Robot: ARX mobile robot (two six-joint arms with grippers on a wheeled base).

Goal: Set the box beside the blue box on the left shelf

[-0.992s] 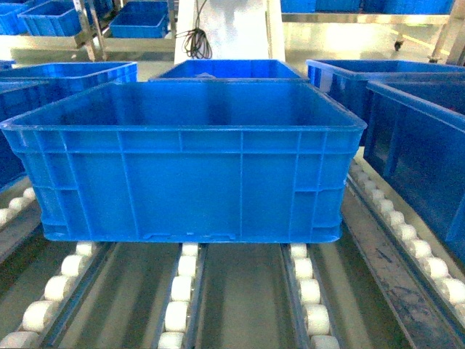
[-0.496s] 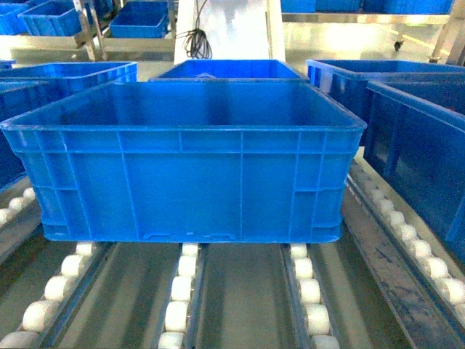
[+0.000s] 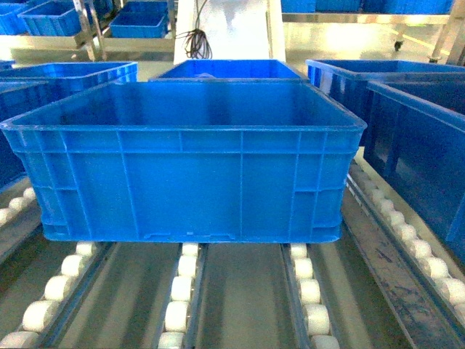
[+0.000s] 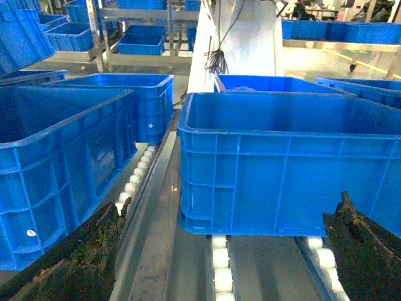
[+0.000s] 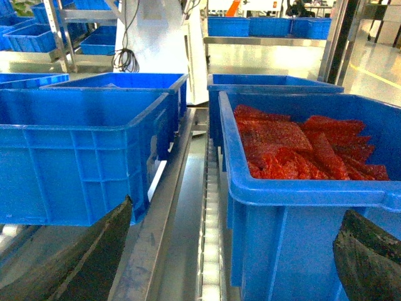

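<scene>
- On the left shelf, the biggest thing before me, the grey rails and their rows of white rollers ran away from the robot; I judged any last push had to go straight along the rails, since a skewed shove would ride a corner onto a divider.
- The box sat square on the middle lane, its base resting on the rollers, open top facing up and nothing visible inside.
- To its left stood the neighbouring blue box, in the next lane with only a narrow rail strip between them, not touching; I took the placement as essentially done.
- To the right was another blue crate, filled with red bags, also apart from the box; I would have kept the right arm clear of its near rim when backing away.
- The left gripper showed only as two dark, worn fingers at the lower corners of its wrist view, spread wide and holding nothing, short of the box's front wall.
- The right gripper looked the same: fingers parted at the frame's lower corners, empty, between the box and the filled crate.
- My judgement for finishing well: withdraw both arms straight back and low, without nudging the box, because the rollers would let it drift.
</scene>
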